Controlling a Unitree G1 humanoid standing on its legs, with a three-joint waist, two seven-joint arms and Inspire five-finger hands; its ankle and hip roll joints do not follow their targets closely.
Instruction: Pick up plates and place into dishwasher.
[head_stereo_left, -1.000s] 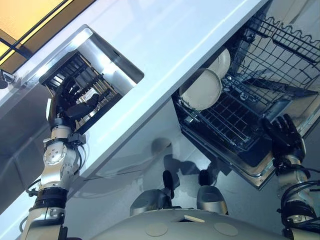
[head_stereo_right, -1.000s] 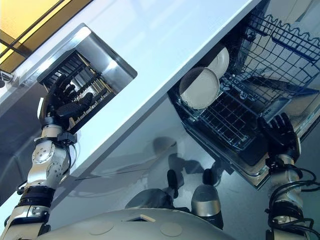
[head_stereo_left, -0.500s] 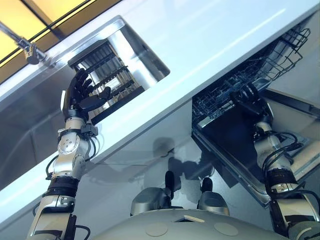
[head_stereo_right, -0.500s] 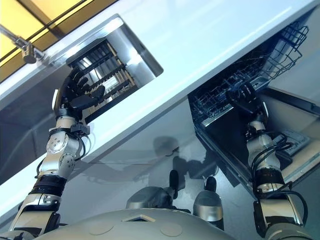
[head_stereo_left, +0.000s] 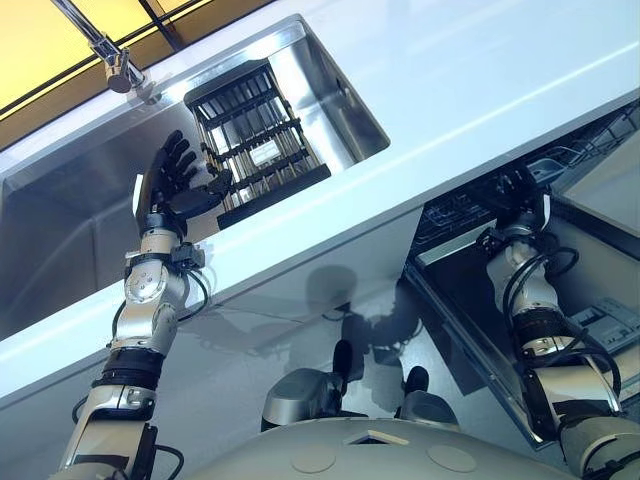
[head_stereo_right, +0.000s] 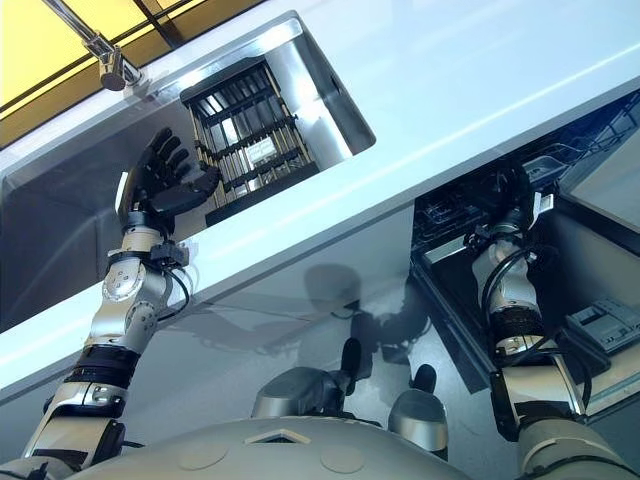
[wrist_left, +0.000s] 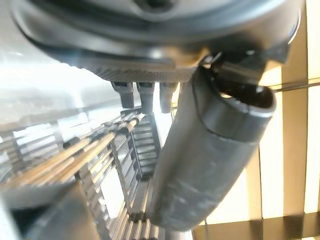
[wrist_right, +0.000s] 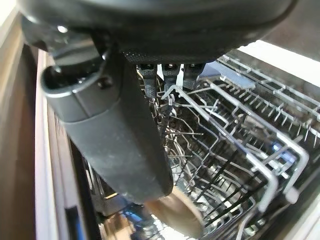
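Observation:
My right hand (head_stereo_left: 513, 190) is at the front edge of the dishwasher's wire rack (wrist_right: 250, 145), under the counter, with its fingers (wrist_right: 171, 71) straight and open over the wires. A pale plate (wrist_right: 174, 216) stands among the wires of this rack in the right wrist view, beyond the thumb. My left hand (head_stereo_left: 176, 184) is raised over the sink (head_stereo_left: 60, 250), open with spread fingers, next to a dark slatted dish rack (head_stereo_left: 255, 135). It holds nothing; the slats (wrist_left: 90, 155) lie just past its fingers.
The white counter (head_stereo_left: 480, 70) runs across above the dishwasher. The open dishwasher door (head_stereo_left: 470, 320) hangs down at the right beside my right arm. A faucet (head_stereo_left: 112, 58) stands at the sink's far edge.
The camera has swung towards the sink. My right hand rose from the door's edge to the rack front, and the rack with its plates now sits under the counter. The left hand stays raised.

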